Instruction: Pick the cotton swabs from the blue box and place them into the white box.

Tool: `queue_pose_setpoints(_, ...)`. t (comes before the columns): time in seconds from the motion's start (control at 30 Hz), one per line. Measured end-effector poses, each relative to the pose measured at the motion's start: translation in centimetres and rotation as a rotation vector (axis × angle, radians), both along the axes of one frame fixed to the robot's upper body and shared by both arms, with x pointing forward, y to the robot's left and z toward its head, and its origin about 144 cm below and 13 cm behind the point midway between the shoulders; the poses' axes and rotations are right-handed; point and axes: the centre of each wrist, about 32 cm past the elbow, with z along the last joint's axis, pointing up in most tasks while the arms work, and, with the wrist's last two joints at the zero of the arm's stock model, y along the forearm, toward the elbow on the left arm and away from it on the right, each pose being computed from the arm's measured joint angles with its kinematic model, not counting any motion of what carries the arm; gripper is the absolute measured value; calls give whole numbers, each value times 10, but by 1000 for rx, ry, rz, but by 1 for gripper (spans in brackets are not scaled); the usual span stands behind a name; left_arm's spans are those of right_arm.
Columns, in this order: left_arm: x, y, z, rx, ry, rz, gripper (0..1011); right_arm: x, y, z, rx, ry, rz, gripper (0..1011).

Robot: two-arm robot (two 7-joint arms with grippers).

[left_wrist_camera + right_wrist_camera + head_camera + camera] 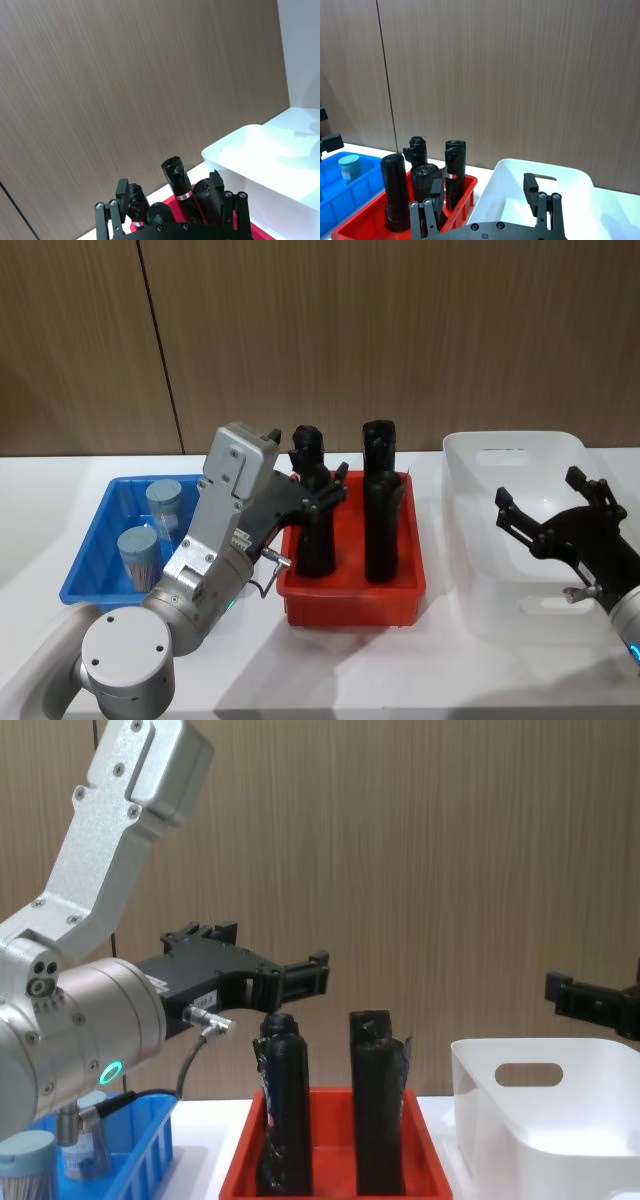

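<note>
Two cotton swabs jars [163, 502] [138, 556] with pale grey-blue lids stand in the blue box [100, 525] at the left. My left gripper [322, 483] is open and empty, raised above the red tray beside the blue box. My right gripper [548, 512] hangs open and empty over the white box [470, 455] at the right. The chest view shows the left gripper [278, 956] held high above the black bottles, two jars [26, 1164] at the lower left, and the white box [540, 1140]. In the right wrist view a jar [349, 165] sits in the blue box [342, 197].
A red tray [350, 600] with several tall black bottles [380, 510] stands between the blue box and the white box. A wood-panelled wall runs along the back of the white table [400, 670]. My left arm's large silver body [190, 580] covers the blue box's near right corner.
</note>
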Motion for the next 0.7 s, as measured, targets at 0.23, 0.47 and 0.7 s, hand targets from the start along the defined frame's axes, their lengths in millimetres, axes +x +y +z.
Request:
queue_pose_setpoints(0.23,0,0,0,0,0,0,1004,0,0,0,0,0,0,1002)
queue_pose_setpoints(0.47,0,0,0,0,0,0,1004,0,0,0,0,0,0,1002)
queue_pose_setpoints(0.7,0,0,0,0,0,0,1004,0,0,0,0,0,0,1002)
